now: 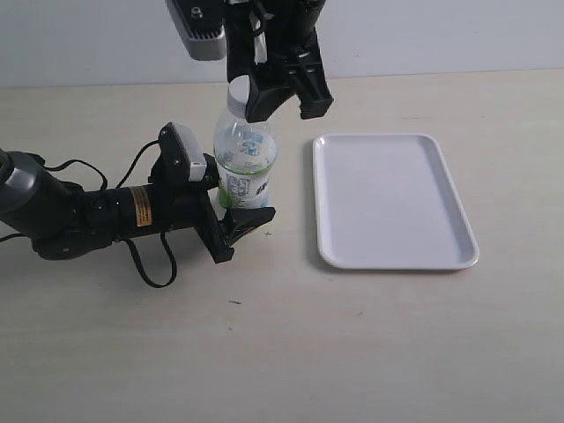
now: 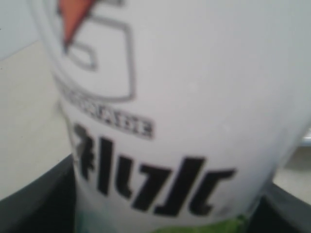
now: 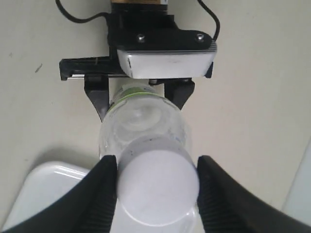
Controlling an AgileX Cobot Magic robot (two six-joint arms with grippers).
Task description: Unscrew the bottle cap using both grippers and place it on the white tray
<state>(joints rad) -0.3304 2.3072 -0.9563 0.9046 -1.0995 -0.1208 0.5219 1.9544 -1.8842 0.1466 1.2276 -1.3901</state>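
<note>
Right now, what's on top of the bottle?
The white bottle cap sits on the bottle, the right gripper closed against its two sides. The threads underneath are covered; in the exterior view the gripper hides most of the cap.

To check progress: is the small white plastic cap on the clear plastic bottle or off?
On: the white cap sits atop the clear bottle's neck.

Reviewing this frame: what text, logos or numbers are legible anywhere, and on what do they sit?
Boxed word on the bottle label: blurred, only a final "ADE" is guessable.
Large black characters below it: not legible as words.
Orange sticker on the left arm: too small.
Label print in the exterior view: too small.
Bottle cap: no text.
</note>
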